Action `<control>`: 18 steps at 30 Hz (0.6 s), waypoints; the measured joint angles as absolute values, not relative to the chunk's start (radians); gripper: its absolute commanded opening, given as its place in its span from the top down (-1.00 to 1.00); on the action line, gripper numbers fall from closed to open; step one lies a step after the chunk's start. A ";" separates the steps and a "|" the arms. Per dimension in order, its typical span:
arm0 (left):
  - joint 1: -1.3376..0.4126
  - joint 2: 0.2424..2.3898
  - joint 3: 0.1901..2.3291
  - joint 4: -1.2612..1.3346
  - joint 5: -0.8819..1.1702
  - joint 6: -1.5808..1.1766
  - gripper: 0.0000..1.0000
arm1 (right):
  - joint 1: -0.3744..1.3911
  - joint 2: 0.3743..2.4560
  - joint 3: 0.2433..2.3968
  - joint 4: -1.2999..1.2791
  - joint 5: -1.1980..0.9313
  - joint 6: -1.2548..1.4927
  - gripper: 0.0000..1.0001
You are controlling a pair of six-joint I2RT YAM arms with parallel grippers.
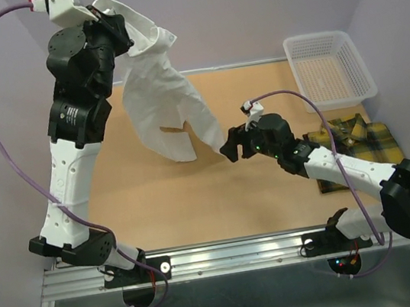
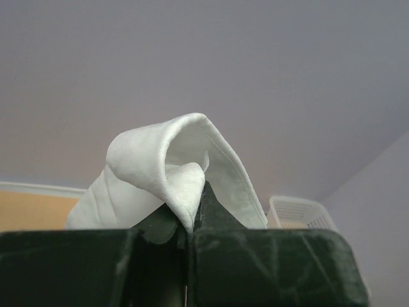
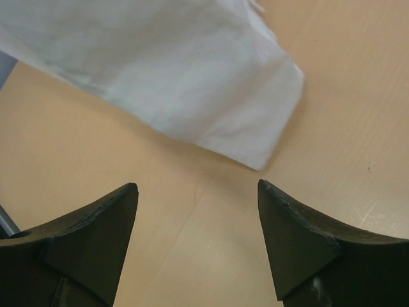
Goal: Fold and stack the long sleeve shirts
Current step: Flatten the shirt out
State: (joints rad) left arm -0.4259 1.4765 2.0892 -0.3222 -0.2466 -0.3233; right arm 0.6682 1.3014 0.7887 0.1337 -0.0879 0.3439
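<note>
In the top view the left gripper (image 1: 106,20) is sitting high above the far left part of the table (image 1: 158,199). Its tips are hiding in cloth there, so the grip is hard to see. The left wrist view is showing it well: the left gripper (image 2: 192,214) is squeezing tight on the collar of the white shirt (image 2: 169,160). That view is showing the collar and a bit of the shirt's body. The rest of the shirt is hiding behind the dark fingers (image 2: 268,262).

From above, the white shirt (image 1: 163,106) is hanging down long over the middle of the table. It is hard to tell if its low end is touching the wood.

The right gripper (image 1: 229,148) is waiting just beside that low end. In the right wrist view the right gripper (image 3: 198,192) is standing wide open and holding nothing. Only the bottom piece of the white shirt (image 3: 172,83) is showing there, and the top edge is cutting it off.

The plaid shirt (image 1: 358,142) is lying folded by the right edge of the table. The right arm (image 1: 346,167) is covering part of it. Only the top view is showing it.

The basket (image 1: 329,69) is sitting in the far right corner. A bit of the basket (image 2: 300,211) is peeking into the left wrist view.
</note>
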 measured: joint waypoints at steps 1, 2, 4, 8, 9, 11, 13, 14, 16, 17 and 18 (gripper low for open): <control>-0.426 1.470 2.104 -0.319 -0.260 -0.313 1.00 | 0.668 1.297 0.786 0.135 -0.085 0.344 -0.67; -0.426 1.465 2.112 -0.318 -0.267 -0.306 1.00 | 0.668 1.296 0.784 0.140 -0.085 0.343 -0.68; -0.426 1.451 2.126 -0.317 -0.282 -0.292 1.00 | 0.668 1.301 0.782 0.145 -0.088 0.337 -0.70; -0.426 1.417 2.136 -0.310 -0.304 -0.276 1.00 | 0.669 1.332 0.756 0.197 -0.107 0.315 -0.85; -0.426 1.409 2.136 -0.310 -0.308 -0.274 1.00 | 0.669 1.348 0.750 0.202 -0.115 0.310 -0.89; -0.426 1.400 2.136 -0.310 -0.316 -0.271 1.00 | 0.671 1.377 0.745 0.227 -0.133 0.297 -1.00; -0.426 1.396 2.136 -0.310 -0.325 -0.270 1.00 | 0.680 1.402 0.743 0.263 -0.142 0.287 -1.00; -0.426 1.396 2.136 -0.311 -0.331 -0.270 1.00 | 0.688 1.415 0.743 0.286 -0.144 0.278 -1.00; -0.426 1.396 2.136 -0.313 -0.342 -0.270 1.00 | 0.707 1.439 0.743 0.331 -0.147 0.260 -1.00; -0.426 1.396 2.136 -0.314 -0.345 -0.270 1.00 | 0.722 1.455 0.743 0.361 -0.149 0.249 -1.00; -0.426 1.396 2.136 -0.317 -0.351 -0.270 1.00 | 0.738 1.473 0.743 0.387 -0.149 0.234 -1.00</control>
State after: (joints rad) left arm -0.4259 1.3960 2.1357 -0.3172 -0.3508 -0.2703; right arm 0.7376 1.4727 0.7429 0.3866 -0.1486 0.2344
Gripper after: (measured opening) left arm 0.102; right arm 0.998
